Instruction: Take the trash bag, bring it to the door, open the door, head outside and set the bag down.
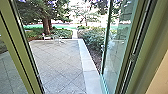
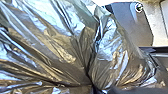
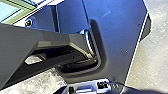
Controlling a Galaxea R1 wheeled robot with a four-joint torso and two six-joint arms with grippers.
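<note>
Shiny dark plastic of the trash bag (image 2: 62, 47) shows large in the left wrist view, its folds drawn together into a tight neck. At that gathered neck my left gripper (image 2: 96, 89) is shut on the bag. In the head view, a glass door (image 1: 116, 50) stands open at the right of the doorway, its pane angled outward. Through the opening lies the paved yard (image 1: 60, 62).
Door frame posts rise close by at the left (image 1: 18, 47) and the right (image 1: 136, 50). A pale stone border (image 1: 87, 63) runs along the paving, with bushes (image 1: 93, 38) beyond. Outdoor furniture (image 1: 58, 38) stands at the yard's far edge, near a tree (image 1: 46, 25).
</note>
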